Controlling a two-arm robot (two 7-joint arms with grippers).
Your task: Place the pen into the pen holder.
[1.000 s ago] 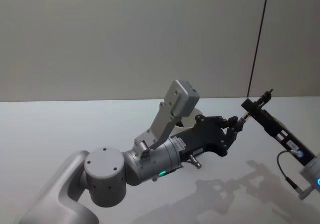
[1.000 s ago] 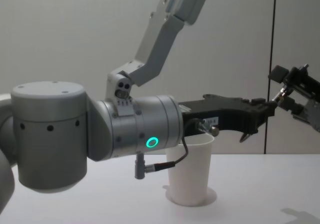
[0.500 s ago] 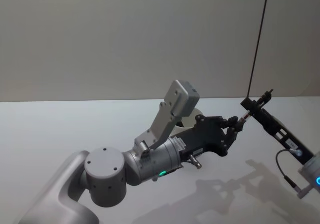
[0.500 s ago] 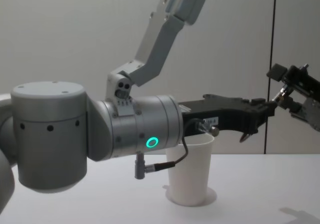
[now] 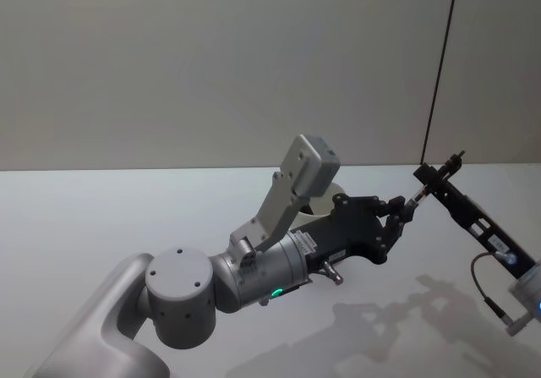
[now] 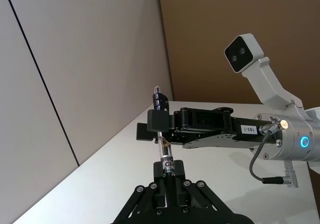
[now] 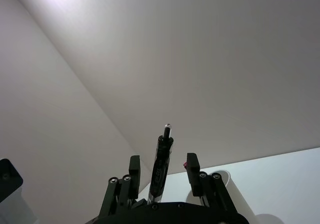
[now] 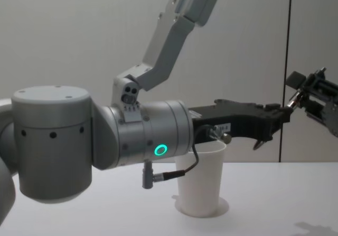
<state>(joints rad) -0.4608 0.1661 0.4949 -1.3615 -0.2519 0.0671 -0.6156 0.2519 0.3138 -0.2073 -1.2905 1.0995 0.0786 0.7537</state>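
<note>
The left arm (image 5: 254,276) is extending from the lower left across the pale desk (image 5: 84,217), with its black left end effector (image 5: 396,213) pointing right. The right end effector (image 5: 428,175) is angling in from the right edge. The pen (image 5: 455,157) is standing tilted through its tips, its lower end sitting at the left fingertips (image 5: 401,204). A sliver of the pen holder (image 5: 336,195) is peeking out behind the left arm's grey camera mount (image 5: 296,183).

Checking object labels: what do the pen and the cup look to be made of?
The pen is likely plastic: a clear, glossy barrel with a printed label and a black upper part. The cup is probably paper: plain matte white with a thin, tapered wall.
</note>
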